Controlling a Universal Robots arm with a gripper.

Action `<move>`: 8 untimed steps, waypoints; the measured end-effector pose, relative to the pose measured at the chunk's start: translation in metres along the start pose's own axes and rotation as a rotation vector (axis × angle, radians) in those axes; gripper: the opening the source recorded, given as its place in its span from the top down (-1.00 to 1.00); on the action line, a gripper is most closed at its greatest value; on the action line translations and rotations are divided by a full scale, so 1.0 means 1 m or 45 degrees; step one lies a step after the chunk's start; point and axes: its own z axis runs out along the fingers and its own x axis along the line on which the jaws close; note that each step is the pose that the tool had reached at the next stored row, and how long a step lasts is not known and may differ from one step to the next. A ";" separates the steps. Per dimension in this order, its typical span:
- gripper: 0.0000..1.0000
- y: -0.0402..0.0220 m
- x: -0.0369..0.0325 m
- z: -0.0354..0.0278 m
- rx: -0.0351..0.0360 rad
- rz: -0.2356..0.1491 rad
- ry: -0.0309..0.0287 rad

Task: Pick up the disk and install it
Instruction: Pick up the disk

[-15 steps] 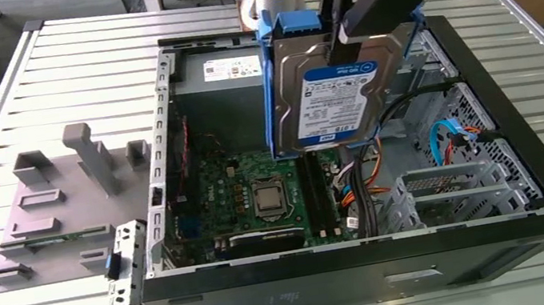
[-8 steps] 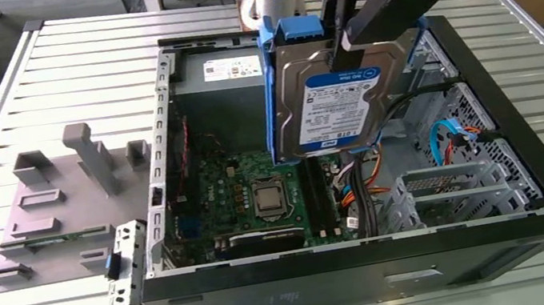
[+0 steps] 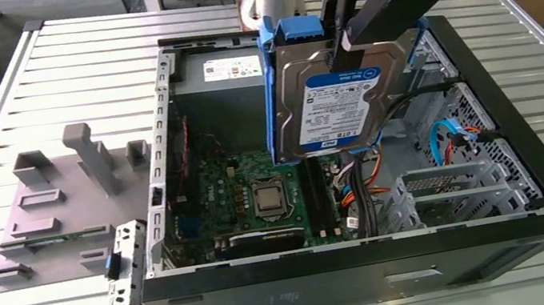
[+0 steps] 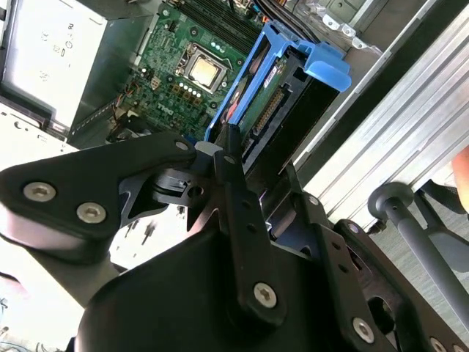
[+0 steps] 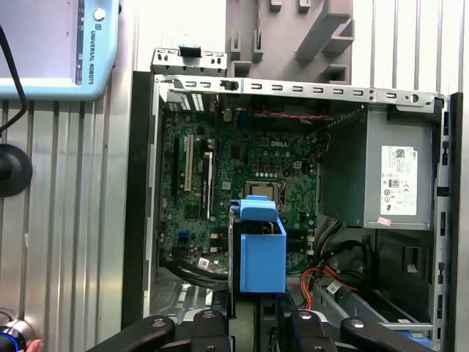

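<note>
disk [image 3: 335, 102] above motherboard [image 3: 254, 179] — case [image 3: 355, 274] on table [image 3: 76, 68]

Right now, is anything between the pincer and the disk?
Nothing: in the exterior view the pincer clamps straight onto the disk, held upright over the open computer case.

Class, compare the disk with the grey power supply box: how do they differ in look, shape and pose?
The disk hangs upright in the gripper above the computer case; the power supply box sits inside it. The disk is silver with a blue frame and blue-and-white label; the power supply box is grey with a white sticker. The disk is a thin slab; the power supply box is bulkier. Both are rectangular.
</note>
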 end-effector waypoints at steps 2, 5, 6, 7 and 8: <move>0.30 0.0000 0.0000 0.0000 0.0000 0.000 0.0000; 0.30 -0.0001 0.0001 0.0000 -0.0052 0.000 0.0000; 0.30 -0.0001 0.0001 0.0000 -0.0098 0.000 -0.0003; 0.30 0.0000 0.0001 0.0001 -0.0149 0.001 -0.0004; 0.30 0.0000 0.0001 0.0000 -0.0177 0.001 -0.0003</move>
